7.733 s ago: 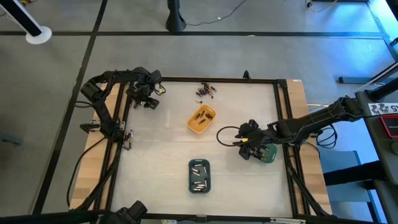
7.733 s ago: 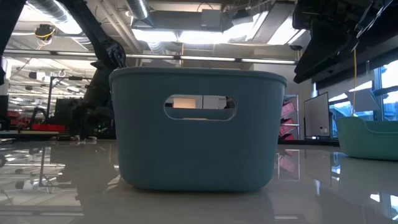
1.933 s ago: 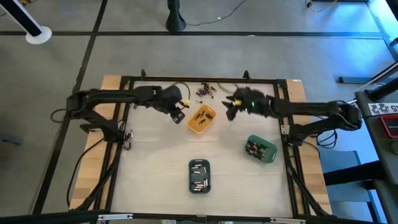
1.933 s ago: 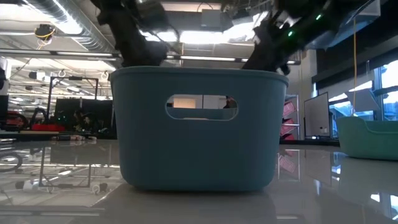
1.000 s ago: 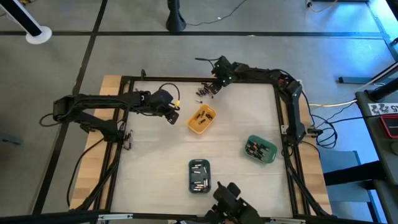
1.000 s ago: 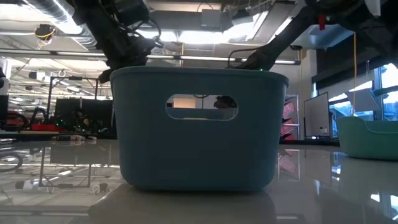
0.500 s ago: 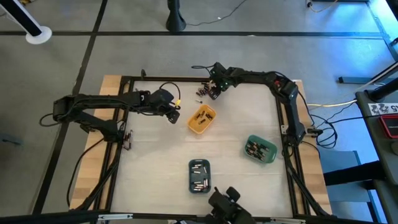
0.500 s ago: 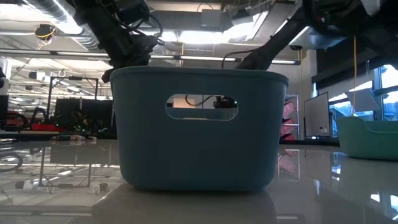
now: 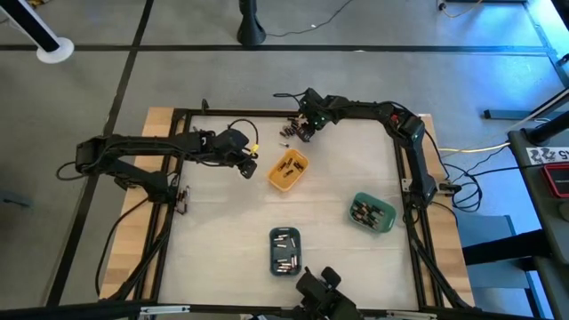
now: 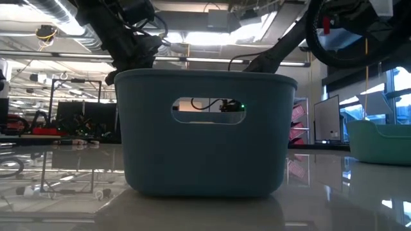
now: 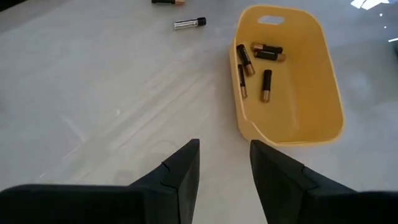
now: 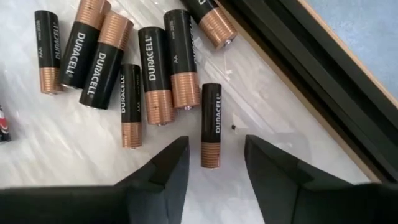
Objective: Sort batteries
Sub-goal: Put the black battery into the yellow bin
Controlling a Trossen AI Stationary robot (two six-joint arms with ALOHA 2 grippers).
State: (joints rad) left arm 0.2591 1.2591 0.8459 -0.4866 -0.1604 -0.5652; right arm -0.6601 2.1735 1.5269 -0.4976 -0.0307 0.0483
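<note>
Copper-and-black batteries [image 12: 155, 74] lying loose in a cluster at the far tabletop [image 9: 222, 231] edge, just beyond the orange tray [image 9: 288, 171]. Right gripper [image 12: 211, 165] parked directly above that pile, fingers [image 12: 168, 171] spread, one small cell [image 12: 211, 124] lined up lengthwise in the gap between them, not yet pinched. Dark frame rail [image 12: 298, 68] just beside the pile on the side away from the orange tray.

Change vs. a couple of seconds back: right arm swung away from the green tray [image 9: 373, 213] side, out past the orange tray to the pile; over the last half second hardly any shift, so settled over the target. Left gripper [image 11: 224, 165] pulled back slightly from the orange tray's near-left side, now hanging just beside it, fingers apart and empty, looking down at five cells inside that tray plus a silvery cell [image 11: 189, 23] on the bare tabletop beyond it.

Meaning for the task: a drop-off looks finished, next pick being set up. Blue tray [image 9: 284, 251], well nearer than the orange tray, holding several cells; green tray likewise holding some. Low view blocked by the blue tray wall, nothing useful there. Judged mid-task: plenty of loose cells left. Likely next need: lower and close on the single cell without nudging neighbours touching close by.
</note>
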